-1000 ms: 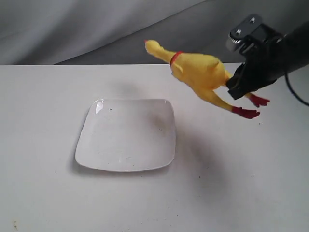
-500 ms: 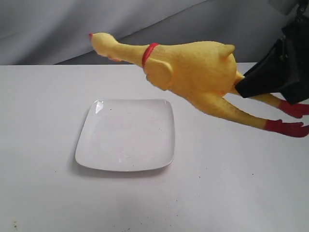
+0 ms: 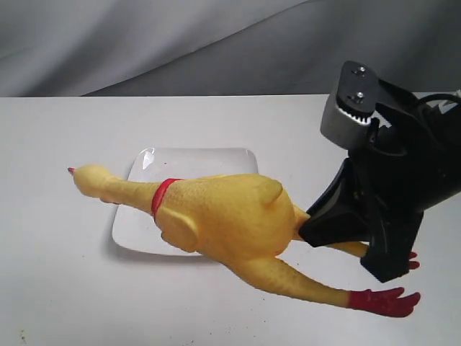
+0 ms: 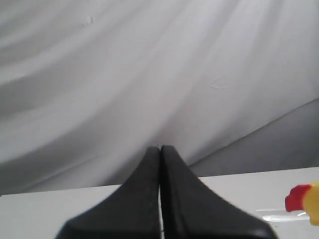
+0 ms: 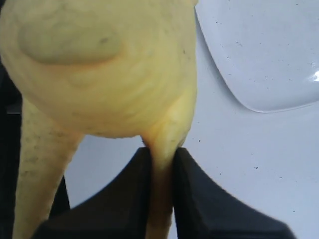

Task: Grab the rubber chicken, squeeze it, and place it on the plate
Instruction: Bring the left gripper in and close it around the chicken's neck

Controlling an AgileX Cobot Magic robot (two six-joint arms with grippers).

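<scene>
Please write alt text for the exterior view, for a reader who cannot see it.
The right hand, shut on one leg of the yellow rubber chicken, holds it over a white table, hiding the near part of a white square plate. Its head points to the left of the view, its red feet to the right.

My right arm comes in from the right side of the exterior view, wrist tilted down and toward the left. My right gripper (image 3: 311, 225) has its jaws pinched hard on one leg of the rubber chicken (image 3: 223, 216), close under the body. My left gripper (image 4: 160, 149) has its two fingers pressed flat together.
</scene>
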